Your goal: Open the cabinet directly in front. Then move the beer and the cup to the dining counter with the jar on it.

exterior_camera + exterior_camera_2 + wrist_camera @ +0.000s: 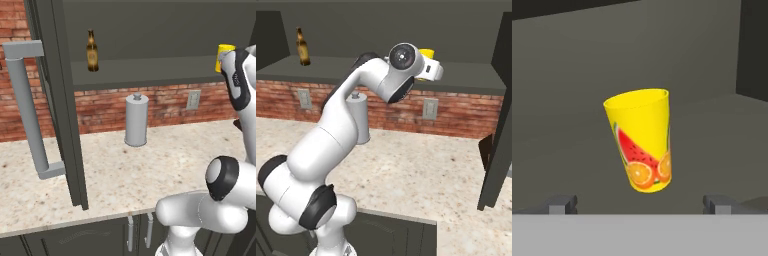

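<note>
The cabinet stands open, its left door [60,100] swung toward me with its long grey bar handle [27,110]. On the left of the shelf [150,77] stands the brown beer bottle [92,51] [303,47]. The yellow cup [643,140] [223,56] [427,54], with fruit pictures on its side, stands on the shelf's right part. My gripper [640,202] is open and level with the cup. In the hand view its finger tips [562,204] sit wide apart, just short of the cup, which lies centred between them and looks tilted there.
A tall grey canister [136,120] [358,120] stands on the beige counter [150,165] by the brick wall, below the shelf. The right cabinet door [501,125] hangs open at the right. A wall outlet [193,99] sits behind. Low cabinet handles [131,232] lie under the counter edge.
</note>
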You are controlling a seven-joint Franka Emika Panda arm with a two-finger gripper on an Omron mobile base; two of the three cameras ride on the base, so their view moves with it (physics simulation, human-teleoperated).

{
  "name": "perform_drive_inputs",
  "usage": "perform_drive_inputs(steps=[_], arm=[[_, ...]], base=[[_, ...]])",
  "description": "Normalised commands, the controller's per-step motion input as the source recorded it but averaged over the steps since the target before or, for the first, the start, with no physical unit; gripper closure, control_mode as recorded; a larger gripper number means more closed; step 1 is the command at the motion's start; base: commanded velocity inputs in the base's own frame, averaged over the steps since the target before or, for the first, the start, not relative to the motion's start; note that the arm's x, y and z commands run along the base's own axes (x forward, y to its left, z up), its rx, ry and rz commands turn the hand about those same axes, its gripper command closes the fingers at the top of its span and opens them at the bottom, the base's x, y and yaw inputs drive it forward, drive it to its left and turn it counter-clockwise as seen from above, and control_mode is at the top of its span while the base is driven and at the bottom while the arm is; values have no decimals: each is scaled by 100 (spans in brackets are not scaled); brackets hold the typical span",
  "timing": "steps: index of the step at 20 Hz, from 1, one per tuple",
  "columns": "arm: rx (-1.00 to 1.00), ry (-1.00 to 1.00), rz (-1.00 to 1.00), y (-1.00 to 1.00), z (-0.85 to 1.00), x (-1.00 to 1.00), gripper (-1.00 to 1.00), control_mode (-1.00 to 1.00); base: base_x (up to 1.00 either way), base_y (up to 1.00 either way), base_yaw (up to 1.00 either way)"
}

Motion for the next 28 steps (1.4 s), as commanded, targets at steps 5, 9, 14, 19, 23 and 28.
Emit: perform_drive_inputs(steps=[5, 9, 14, 19, 23, 28], arm=[[0, 0, 0, 0, -1, 22, -100, -100], [0, 0, 0, 0, -1, 26, -100, -100], [0, 0, 0, 0, -1, 29, -100, -100], [0, 0, 0, 0, -1, 30, -100, -100], [0, 0, 0, -7, -9, 28, -100, -100], [0, 0, 0, -16, -11, 21, -100, -100]], base=[[0, 0, 0], [0, 0, 0], [0, 0, 0], [0, 0, 0], [0, 0, 0], [0, 0, 0]])
